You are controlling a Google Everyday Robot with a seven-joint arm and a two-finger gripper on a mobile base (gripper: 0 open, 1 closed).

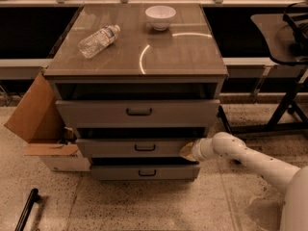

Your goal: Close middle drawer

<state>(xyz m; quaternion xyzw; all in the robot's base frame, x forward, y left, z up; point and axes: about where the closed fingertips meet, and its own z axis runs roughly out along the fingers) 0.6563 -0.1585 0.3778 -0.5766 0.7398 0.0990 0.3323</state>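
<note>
The tan-tipped gripper (pixel 187 151) sits against the right end of the grey metal middle drawer (pixel 137 147), on its low flat front; how wide its grip is set cannot be made out. That drawer, second of three in the brown-topped cabinet (pixel 139 57), stands slightly pulled out. The white arm (pixel 250 160) reaches in from the right.

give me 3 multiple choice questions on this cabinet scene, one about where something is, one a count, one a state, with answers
1. Where is the gripper?
A) at the right end of the middle drawer front
B) over the top drawer's handle
C) inside the cardboard box

2. How many drawers does the cabinet have?
A) two
B) three
C) four

3. How does the water bottle sit?
A) upright
B) lying on its side
C) inside the bowl

Answers:
1 A, the gripper sits at that front's right end.
2 B, three handled fronts are stacked.
3 B, its length rests flat on the cabinet top.
</note>
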